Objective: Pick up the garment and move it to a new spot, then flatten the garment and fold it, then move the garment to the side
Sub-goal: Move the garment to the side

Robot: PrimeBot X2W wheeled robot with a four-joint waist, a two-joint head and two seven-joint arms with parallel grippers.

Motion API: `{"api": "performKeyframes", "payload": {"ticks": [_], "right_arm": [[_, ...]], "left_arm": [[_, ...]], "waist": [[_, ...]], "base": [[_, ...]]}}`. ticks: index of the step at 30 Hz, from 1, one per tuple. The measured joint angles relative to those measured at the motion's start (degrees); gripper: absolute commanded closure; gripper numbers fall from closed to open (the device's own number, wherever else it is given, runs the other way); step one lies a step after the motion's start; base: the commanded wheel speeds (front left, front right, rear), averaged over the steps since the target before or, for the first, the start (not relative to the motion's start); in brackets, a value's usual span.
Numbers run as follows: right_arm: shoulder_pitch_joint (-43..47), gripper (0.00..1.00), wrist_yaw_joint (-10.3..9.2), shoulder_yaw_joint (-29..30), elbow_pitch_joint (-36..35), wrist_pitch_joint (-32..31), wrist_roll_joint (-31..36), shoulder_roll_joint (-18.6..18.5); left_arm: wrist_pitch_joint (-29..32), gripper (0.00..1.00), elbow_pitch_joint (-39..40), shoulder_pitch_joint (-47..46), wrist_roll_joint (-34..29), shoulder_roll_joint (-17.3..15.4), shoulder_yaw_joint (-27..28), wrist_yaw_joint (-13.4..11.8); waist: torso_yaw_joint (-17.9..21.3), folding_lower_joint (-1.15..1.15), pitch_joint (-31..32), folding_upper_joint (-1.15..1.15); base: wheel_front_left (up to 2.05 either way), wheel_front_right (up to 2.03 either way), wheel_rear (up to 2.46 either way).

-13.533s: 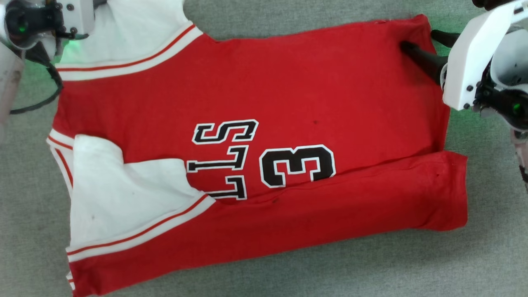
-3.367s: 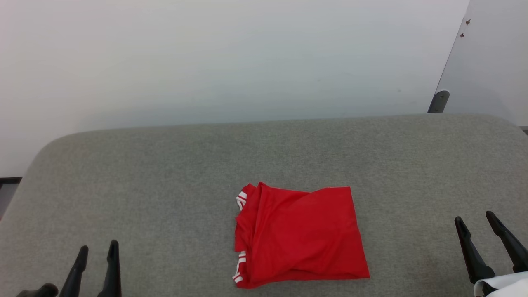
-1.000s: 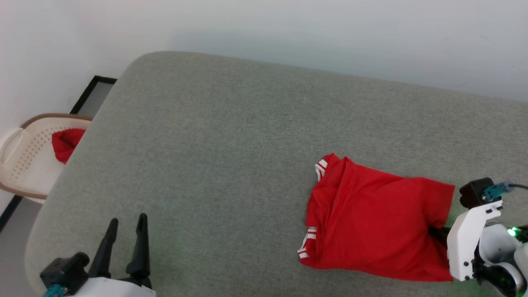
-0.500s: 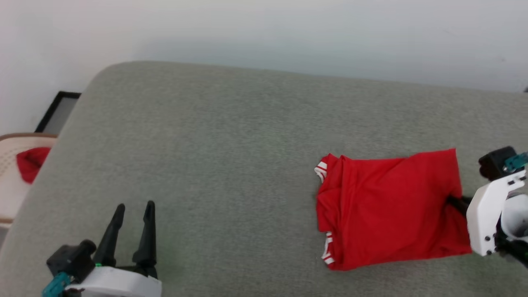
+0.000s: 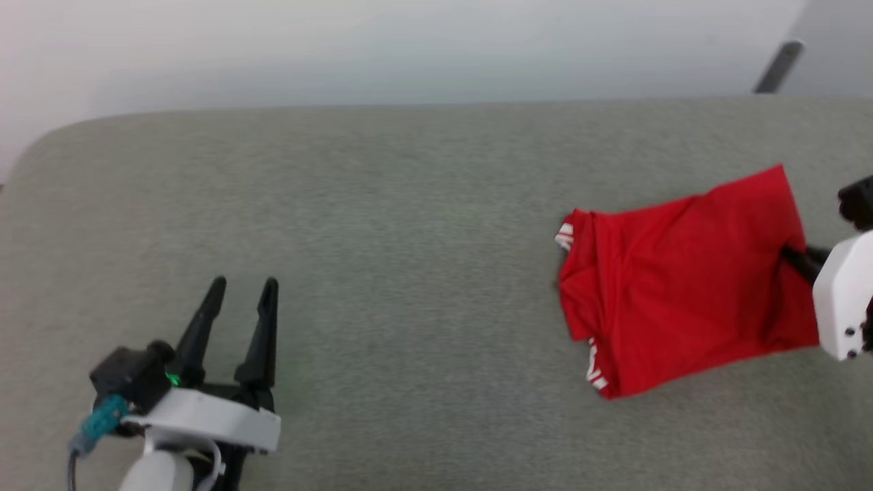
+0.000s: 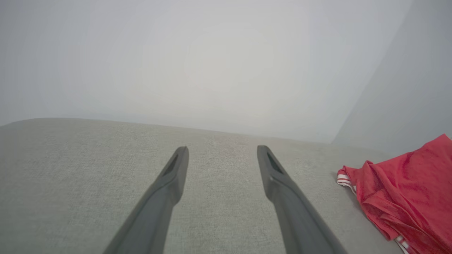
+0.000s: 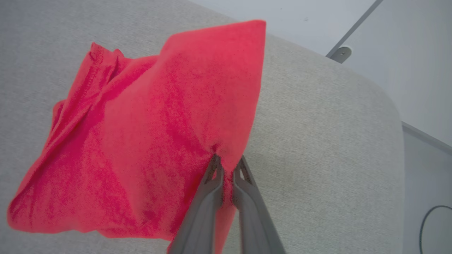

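The garment [image 5: 682,279] lies folded into a red bundle on the right side of the grey padded table [image 5: 382,225], with striped trim at its left edge. My right gripper [image 5: 791,256] is shut on the garment's right edge, and the right wrist view shows the fingers pinching the red fabric [image 7: 169,134] at the gripper [image 7: 226,165]. My left gripper [image 5: 242,286] stands open over bare table at the lower left, far from the garment [image 6: 406,197], with nothing inside the gap of the left gripper [image 6: 222,151].
A pale wall runs behind the table's far edge. A grey panel with a dark post [image 5: 777,65] stands at the back right. The table's rounded right corner [image 7: 388,106] is close to the garment, and a floor strip with a cable [image 7: 430,218] lies beyond it.
The head camera has swung right, so the basket left the picture. My right gripper has dragged the folded garment to the right across the table, still pinching its edge. The left gripper stayed open.
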State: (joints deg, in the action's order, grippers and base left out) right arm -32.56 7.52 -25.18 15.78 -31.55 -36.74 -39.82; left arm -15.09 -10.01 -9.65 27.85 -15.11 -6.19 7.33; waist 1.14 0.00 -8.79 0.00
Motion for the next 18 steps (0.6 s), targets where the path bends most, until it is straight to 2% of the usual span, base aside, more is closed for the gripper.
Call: {"api": "performKeyframes", "payload": {"ticks": [10, 18], "right_arm": [[-8.38, 1.00, 0.00, -6.02, 4.55, 6.24, -0.52, -4.33], [-15.33, 1.00, 0.00, -12.09, 9.10, 12.78, 0.09, -7.66]], "left_arm": [[0.00, 0.00, -0.30, -6.08, 0.40, -2.36, -3.71, 0.00], [0.00, 0.00, -0.32, -10.68, 0.38, -3.59, -6.45, 0.00]], "waist": [[6.45, 0.00, -3.05, 0.00], [9.47, 0.00, -6.66, 0.00]], "base": [[0.00, 0.00, 0.00], [0.00, 0.00, 0.00]]}}
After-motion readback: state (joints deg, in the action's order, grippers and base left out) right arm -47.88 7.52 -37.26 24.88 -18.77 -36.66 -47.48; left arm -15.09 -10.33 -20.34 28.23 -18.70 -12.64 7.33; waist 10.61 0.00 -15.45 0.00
